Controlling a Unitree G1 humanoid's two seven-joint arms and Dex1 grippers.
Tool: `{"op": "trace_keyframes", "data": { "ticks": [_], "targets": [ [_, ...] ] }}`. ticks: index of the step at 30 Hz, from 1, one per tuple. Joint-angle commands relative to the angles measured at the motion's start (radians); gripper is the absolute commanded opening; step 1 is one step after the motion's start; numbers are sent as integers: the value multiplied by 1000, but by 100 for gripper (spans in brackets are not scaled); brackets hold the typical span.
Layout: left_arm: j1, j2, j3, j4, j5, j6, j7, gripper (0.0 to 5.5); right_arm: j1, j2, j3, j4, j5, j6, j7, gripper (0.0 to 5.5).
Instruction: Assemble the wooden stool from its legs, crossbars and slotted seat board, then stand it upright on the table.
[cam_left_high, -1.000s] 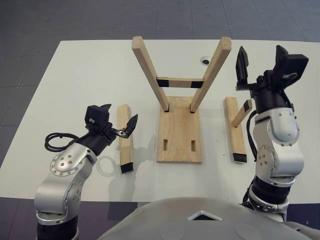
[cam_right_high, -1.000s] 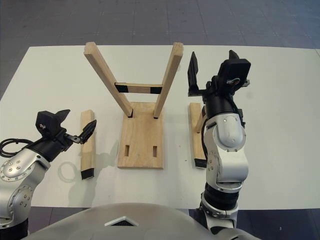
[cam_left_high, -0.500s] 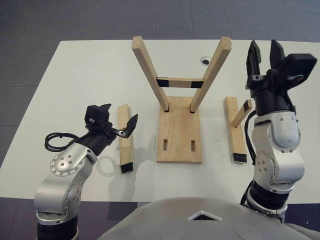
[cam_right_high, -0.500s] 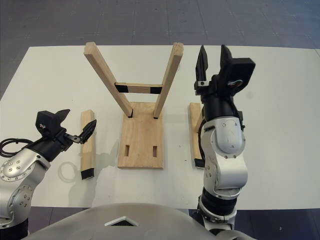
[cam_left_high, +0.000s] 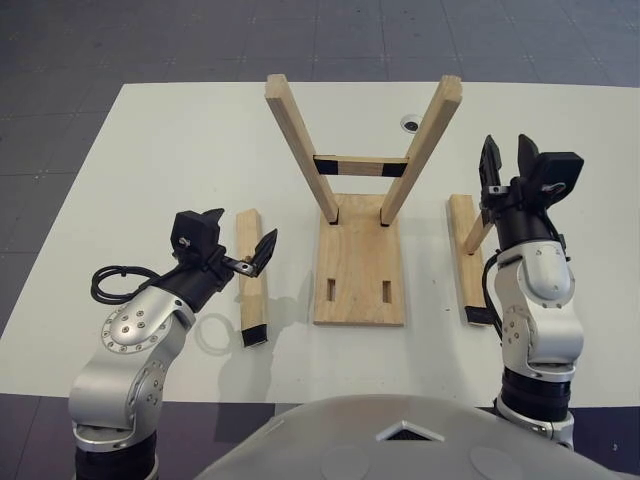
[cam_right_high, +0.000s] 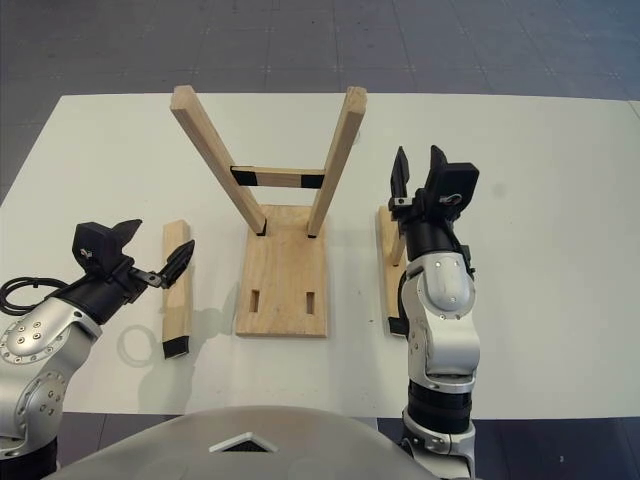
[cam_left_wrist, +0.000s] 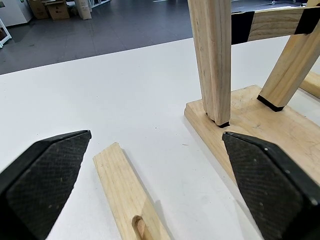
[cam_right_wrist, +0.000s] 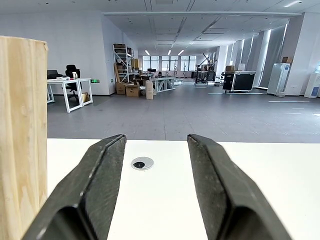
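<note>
**Two legs standing, two lying, both grippers empty**

The left gripper (cam_left_high: 245, 226) is hovering with its fingers spread wide and holding nothing, just above the far end of the loose left leg (cam_left_high: 250, 282). This leg is lying flat on the table (cam_left_high: 150, 140) at 9 o'clock from the seat board (cam_left_high: 358, 265). Its long axis is running from 12 to 6 o'clock, and the black-tipped end is pointing to 6.

I am judging that the step in hand is picking the loose right leg up. The fingers should be closing across its narrow width, near the middle, so that it is not tilting on the way to the empty slots (cam_left_high: 330, 290).

At the board's 12 o'clock end, two legs (cam_left_high: 300, 145) joined by a crossbar (cam_left_high: 360, 165) are standing. At 3 o'clock the other loose leg (cam_left_high: 467, 262) is lying parallel. The right gripper (cam_left_high: 507, 155) is hanging above it, parted and empty.
</note>
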Motion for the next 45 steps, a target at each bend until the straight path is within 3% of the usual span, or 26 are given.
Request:
{"op": "trace_keyframes", "data": {
  "ticks": [1,11,18,21,25,28,36,40,45],
  "targets": [
    [2,2,3,-8,-2,9,-3,486,107,-4,-12,78,-5,72,-5,225],
    [-5,-1,-9,-1,3,7,-2,486,88,37,-42,-273,96,1,-18,225],
    [-21,0,-14,-1,1,14,1,486,93,-63,-184,-498,193,211,-27,225],
    [-37,7,-9,-3,-10,26,-4,486,208,-123,-266,-531,255,289,-37,225],
    [-52,14,-8,-3,-19,40,-11,486,487,-196,-301,-533,403,266,-41,299],
    [-34,10,-11,-15,-25,42,-12,486,626,-243,-266,-533,427,257,-59,362],
    [-23,4,3,-37,-59,56,-15,486,681,-316,-106,-533,392,293,-116,504],
    [-21,2,4,-46,-83,62,-17,486,648,-280,43,-468,303,351,-139,504],
    [-16,3,8,-55,-99,65,-17,486,595,-225,126,-339,215,345,-151,504]
  ]
}}
